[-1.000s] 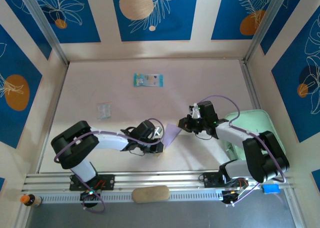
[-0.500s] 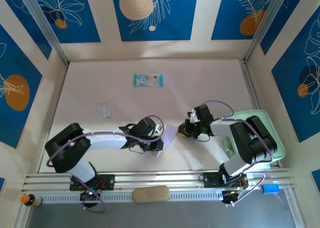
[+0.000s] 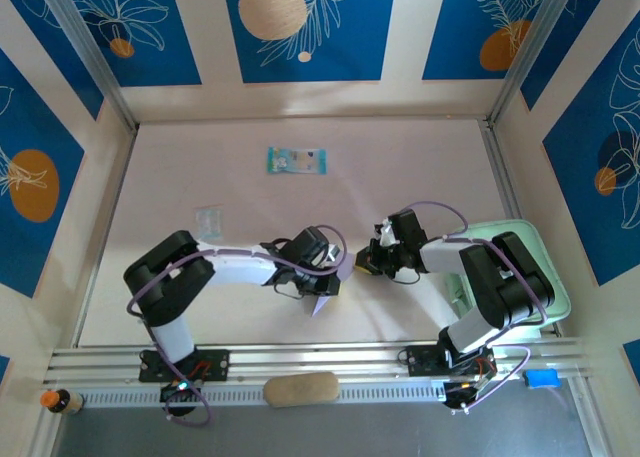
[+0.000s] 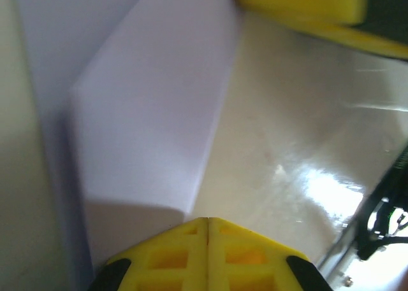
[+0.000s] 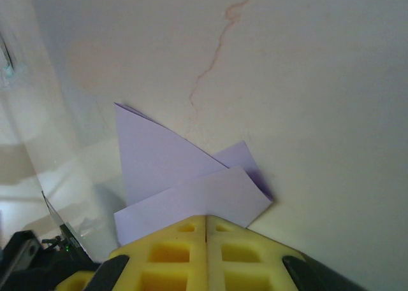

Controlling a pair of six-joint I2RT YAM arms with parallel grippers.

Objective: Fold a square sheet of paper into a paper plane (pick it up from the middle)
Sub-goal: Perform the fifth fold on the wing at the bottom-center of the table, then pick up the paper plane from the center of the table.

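both arms are crowded in at the middle of the table point(image 3: 430, 177), with the lilac sheet point(image 5: 185, 183) between them. it's part-folded, flaps layered over each other, no dart shape yet.

the left gripper point(image 4: 207, 237) has its yellow tips pressed together, and the sheet's lower edge runs right in under them. that reads as a press on the paper. the right gripper point(image 5: 206, 230) is the same story, tips closed flat with the top flap's edge tucked beneath.

here's the worry: two shut grippers pressing on one thin sheet, very close together. if the arms draw apart even slightly out of step, my bet is the paper tears at a crease. if they close in instead, it buckles and picks up a stray wrinkle.

from the left wrist, a yellow finger of the other arm sits just beside the folded corner, so a finger-to-finger bump looks possible. that would knock the layers out of line.

one raised flap looks springy, not pressed down. let go too soon and it could pop open, or a skewed crease gets locked in and the plane comes out lopsided.
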